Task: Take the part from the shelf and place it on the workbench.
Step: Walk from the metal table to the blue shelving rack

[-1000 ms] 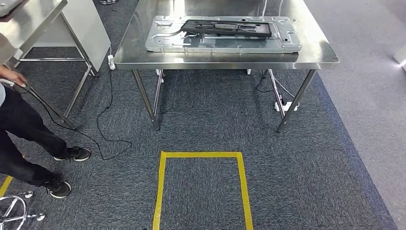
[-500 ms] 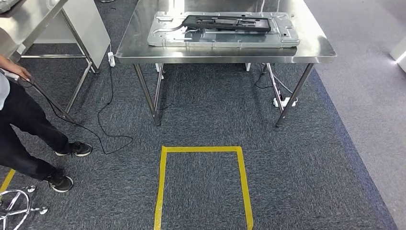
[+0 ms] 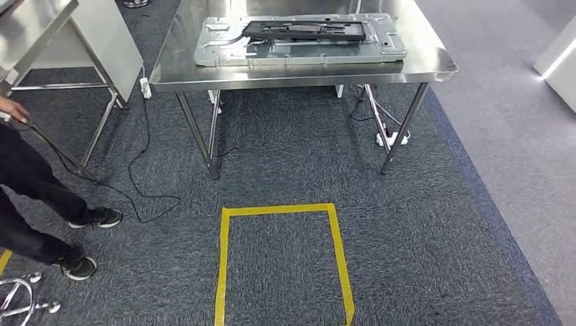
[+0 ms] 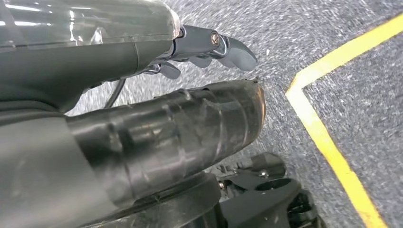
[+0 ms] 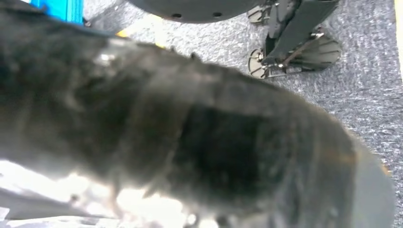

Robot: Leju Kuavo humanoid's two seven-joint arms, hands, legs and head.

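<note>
Head view, left to right. At the far left a person [image 3: 27, 197] in dark trousers and black shoes stands on the grey carpet [image 3: 435, 224], one hand holding a black cable [image 3: 129, 183] that trails across the floor. Above the person, the corner of a second steel table [image 3: 37, 30] with thin legs. A yellow tape outline [image 3: 224, 265] marks a rectangle on the carpet, just short of the counter [image 3: 170, 68]. The counter is stainless steel on four legs. A flat silver metal plate [image 3: 299, 53] lies on it, and the black part [image 3: 306, 30] lies flat on top of that plate, near the counter's front edge. A white power strip [image 3: 392, 138] sits on the floor under the counter's right legs. To the far right, a paler strip of floor and a white edge [image 3: 560, 58].

Left wrist view: the left hand [image 4: 209, 47] hangs over the carpet beside a corner of the yellow tape. Its grey fingers [image 4: 237, 51] are stretched out and hold nothing.

Right wrist view: the right hand [image 5: 199, 142] is a dark blur close to the lens. Whether its fingers are apart or together cannot be told. A blue patch [image 5: 64, 9] shows at one corner.
</note>
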